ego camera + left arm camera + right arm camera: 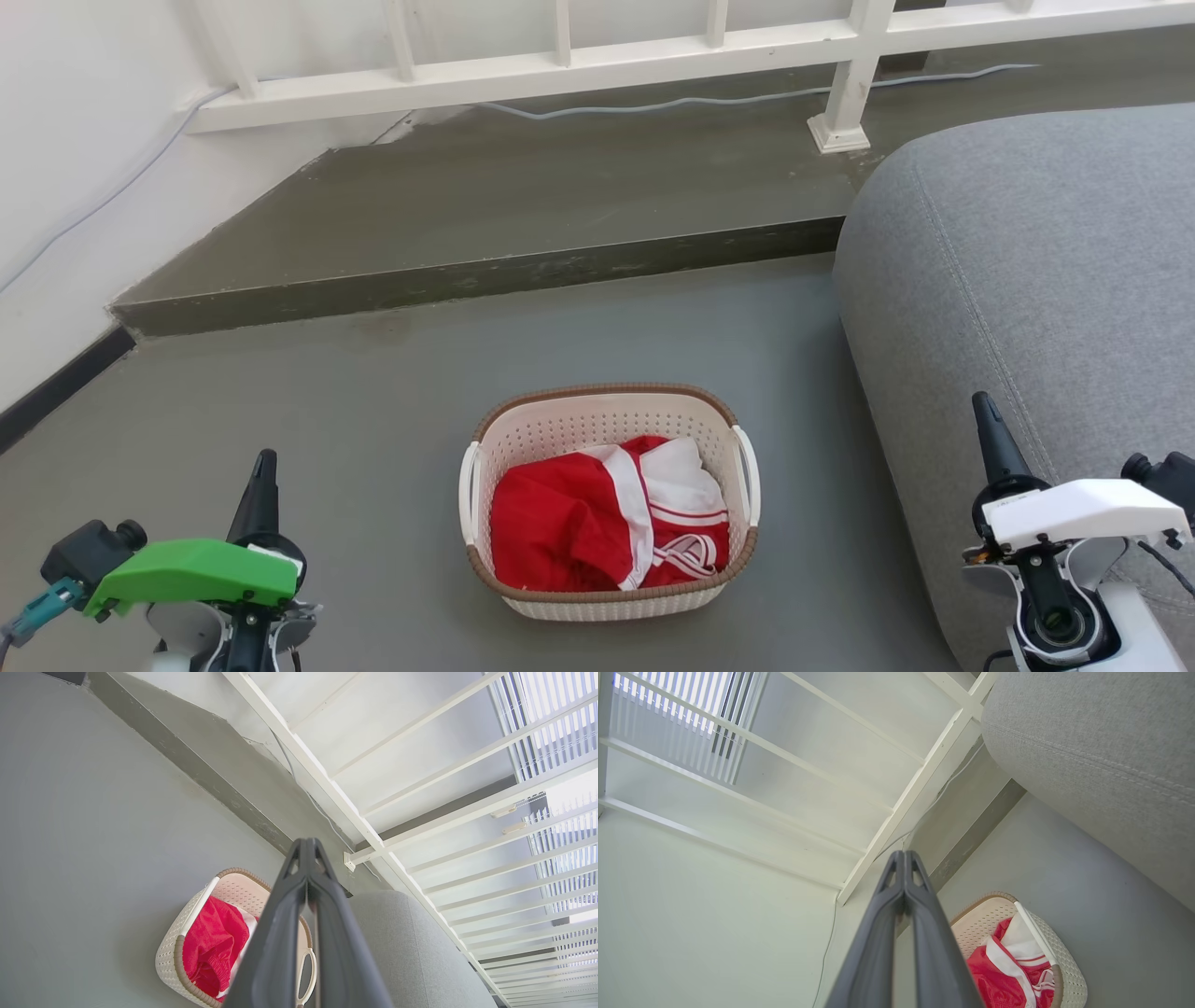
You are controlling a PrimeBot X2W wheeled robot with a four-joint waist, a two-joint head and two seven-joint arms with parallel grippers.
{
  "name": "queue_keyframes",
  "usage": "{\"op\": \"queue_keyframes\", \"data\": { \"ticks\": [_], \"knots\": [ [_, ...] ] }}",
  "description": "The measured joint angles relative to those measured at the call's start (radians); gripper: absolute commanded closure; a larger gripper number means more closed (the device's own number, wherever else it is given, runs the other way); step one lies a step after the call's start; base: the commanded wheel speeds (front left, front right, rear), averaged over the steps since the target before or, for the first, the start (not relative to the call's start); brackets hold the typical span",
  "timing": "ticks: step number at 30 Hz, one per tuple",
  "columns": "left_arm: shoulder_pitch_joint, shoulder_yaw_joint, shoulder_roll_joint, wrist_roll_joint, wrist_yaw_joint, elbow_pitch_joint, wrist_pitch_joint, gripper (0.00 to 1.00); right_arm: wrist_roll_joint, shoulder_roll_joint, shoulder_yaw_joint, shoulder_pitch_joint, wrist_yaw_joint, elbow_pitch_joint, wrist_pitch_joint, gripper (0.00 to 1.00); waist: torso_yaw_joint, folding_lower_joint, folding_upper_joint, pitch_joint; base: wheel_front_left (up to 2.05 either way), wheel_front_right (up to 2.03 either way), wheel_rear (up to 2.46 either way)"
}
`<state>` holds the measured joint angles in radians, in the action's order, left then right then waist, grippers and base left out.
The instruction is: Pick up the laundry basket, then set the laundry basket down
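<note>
Cream perforated laundry basket [607, 597], brown rim, holding red-and-white clothes [597, 523]

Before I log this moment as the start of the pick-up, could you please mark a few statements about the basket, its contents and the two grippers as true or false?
1. The laundry basket stands on the grey floor. True.
2. The laundry basket is empty. False: a red and white garment lies in it.
3. The left gripper grips a handle of the laundry basket. False: it is shut on nothing and is apart from the laundry basket.
4. A grey sofa stands to the right of the laundry basket. True.
5. The right gripper is shut and holds nothing. True.
</note>
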<state>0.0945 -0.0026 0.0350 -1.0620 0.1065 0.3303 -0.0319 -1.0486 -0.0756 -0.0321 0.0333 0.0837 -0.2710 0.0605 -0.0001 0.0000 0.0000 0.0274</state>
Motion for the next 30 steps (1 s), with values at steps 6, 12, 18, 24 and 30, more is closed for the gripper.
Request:
{"op": "queue_keyframes", "data": {
  "ticks": [6,12,18,24,30],
  "knots": [
    [0.0,0.008,-0.001,-0.069,0.0,-0.009,0.023,1.0,-0.075,0.005,0.021,0.001,0.004,-0.001,-0.02,1.0,0.0,0.0,0.0,-0.003,0.0,0.0,0.0],
    [0.0,0.025,-0.001,-0.14,0.0,-0.015,0.041,1.0,-0.151,0.007,0.038,0.006,0.012,-0.002,-0.04,1.0,0.0,0.0,0.0,-0.007,0.0,0.0,0.0],
    [0.0,0.034,-0.001,-0.199,0.007,-0.018,0.058,1.0,-0.215,0.01,0.056,0.01,0.013,-0.003,-0.058,1.0,0.0,0.0,0.0,-0.01,0.0,0.0,0.0],
    [0.0,0.042,-0.001,-0.27,0.008,-0.022,0.078,1.0,-0.294,0.012,0.073,0.014,0.021,-0.004,-0.078,1.0,0.0,0.0,0.0,-0.013,0.0,0.0,0.0],
    [0.0,0.061,-0.001,-0.344,0.009,-0.027,0.096,1.0,-0.37,0.013,0.093,0.02,0.022,-0.004,-0.098,1.0,0.0,0.0,0.0,-0.016,0.0,0.0,0.0]
  ]
}}
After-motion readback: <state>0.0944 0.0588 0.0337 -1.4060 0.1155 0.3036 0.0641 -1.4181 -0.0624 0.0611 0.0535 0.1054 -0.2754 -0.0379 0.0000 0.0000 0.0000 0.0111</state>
